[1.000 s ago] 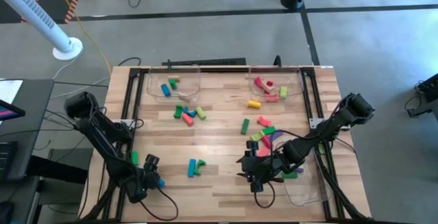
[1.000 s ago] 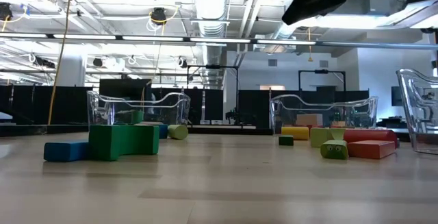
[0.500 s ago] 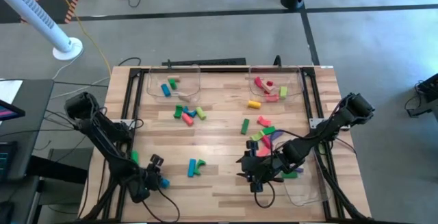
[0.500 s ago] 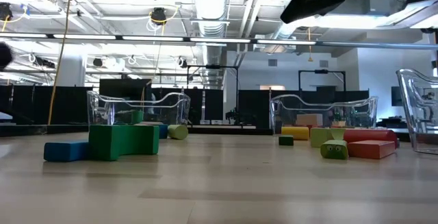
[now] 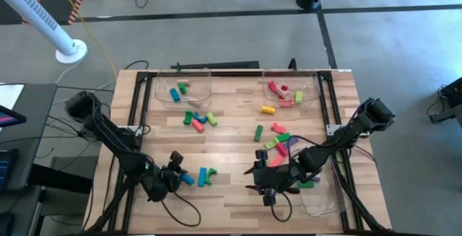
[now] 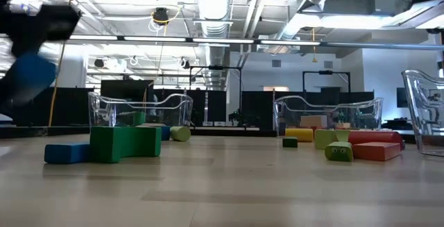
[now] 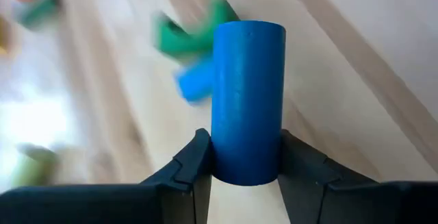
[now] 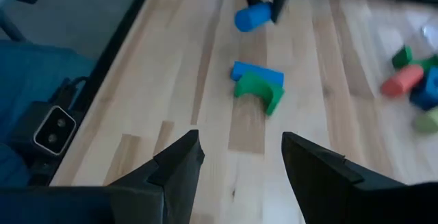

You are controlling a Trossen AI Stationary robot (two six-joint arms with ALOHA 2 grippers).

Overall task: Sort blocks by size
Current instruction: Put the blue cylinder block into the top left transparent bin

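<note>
Pale wooden planks form the tabletop (image 5: 231, 193), framed by black rails, with grey floor around it. Two clear plastic trays (image 5: 182, 86) sit along the far edge, each holding a few small coloured blocks, and a third clear tray (image 5: 321, 201) lies near the right front corner.

At the left front, the left gripper (image 5: 178, 172) clamps a blue wooden cylinder (image 7: 247, 101) between its two dark fingers (image 7: 185, 169), lifted above the table. Just beside it on the wood lie a blue bar (image 5: 201, 177) and a green arch-shaped block (image 5: 211, 173), touching each other.

Toward the right front, the right gripper (image 5: 260, 182) hangs with its fingers spread apart and nothing between them. A pile of red, green, pink and purple blocks (image 5: 283, 146) lies close behind it.

Nearer the far trays, a small cluster of green, blue and pink blocks (image 5: 198, 118) rests on the left half, and a lone yellow cylinder (image 5: 268, 109) on the right half.
</note>
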